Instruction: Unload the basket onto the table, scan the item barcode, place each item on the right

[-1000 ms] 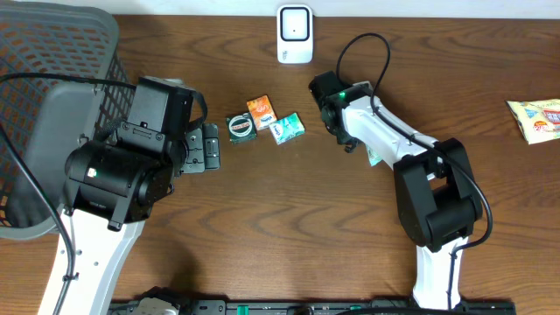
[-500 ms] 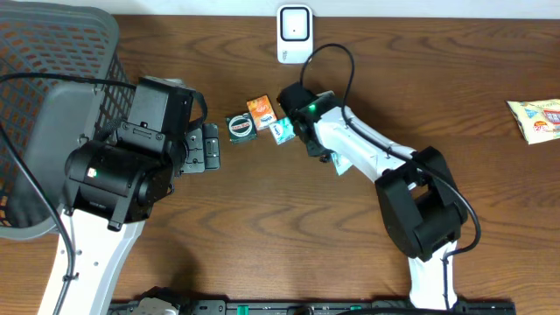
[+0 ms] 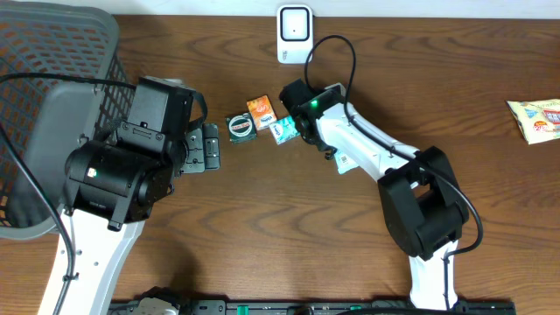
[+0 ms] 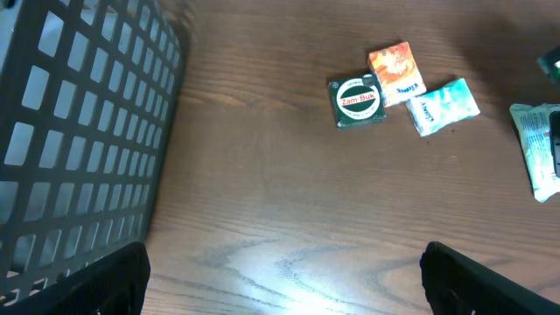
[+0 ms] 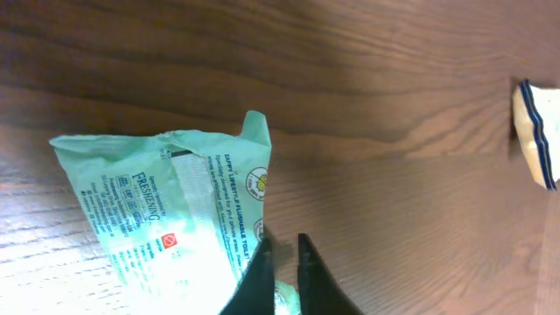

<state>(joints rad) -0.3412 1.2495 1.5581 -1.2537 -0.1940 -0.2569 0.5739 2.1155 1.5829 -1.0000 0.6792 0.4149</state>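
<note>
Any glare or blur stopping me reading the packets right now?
Left wrist: a pale sheen on the table near the bottom edge, yet the Zam-Buk tin reads sharply. Right wrist: the green packet is washed out towards the right pincer, small print soft. Overhead: evenly lit.

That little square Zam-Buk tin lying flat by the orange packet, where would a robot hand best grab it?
Probably from straight above, fingers on two opposite side edges. The Zam-Buk tin lies flat, label up, so only its low sides offer purchase. The orange packet crowds one corner; choose edges clear of it.
</note>
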